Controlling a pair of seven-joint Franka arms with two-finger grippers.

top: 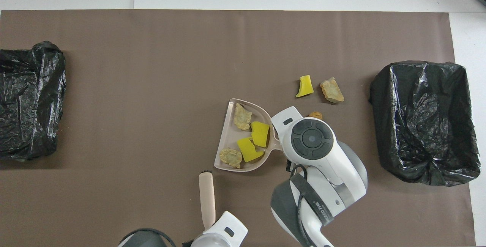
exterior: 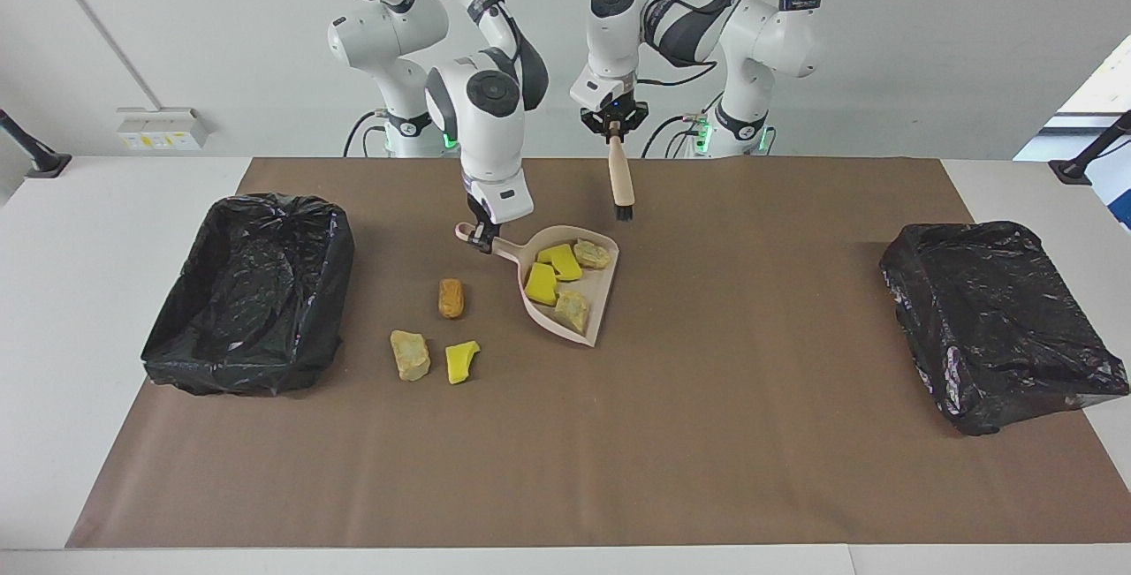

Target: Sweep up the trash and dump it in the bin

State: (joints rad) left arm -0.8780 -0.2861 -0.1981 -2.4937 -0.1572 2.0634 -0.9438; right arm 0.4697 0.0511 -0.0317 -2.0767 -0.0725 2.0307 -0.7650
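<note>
Four pieces of trash lie in the dustpan (exterior: 594, 297): two yellow sponge wedges (exterior: 559, 261) side by side in the middle, one tan chunk (exterior: 591, 254) at about two o'clock from them, toward the robots, and another tan chunk (exterior: 573, 307) at six o'clock, by the pan's open edge. Three pieces sit on the brown mat (exterior: 707, 434), off toward the right arm's end of the table: an orange-brown oval (exterior: 451, 298) at nine o'clock from the pan in the facing view, and, at six o'clock from that oval, a tan rock (exterior: 410, 354) with a yellow wedge (exterior: 461, 361) just beside it.

The right gripper (exterior: 480, 238) is clamped on the dustpan's handle, and the pan looks raised slightly off the mat. The left gripper (exterior: 613, 127) is closed around the top of a brush (exterior: 620, 182), which hangs bristles-down in the air over the mat, at about twelve o'clock from the pan and clear of it.

A black-lined bin (exterior: 250, 292) stands at the right arm's end of the table, near the three loose pieces. A second black-lined bin (exterior: 1003, 323) stands at the left arm's end, well apart from everything else.
</note>
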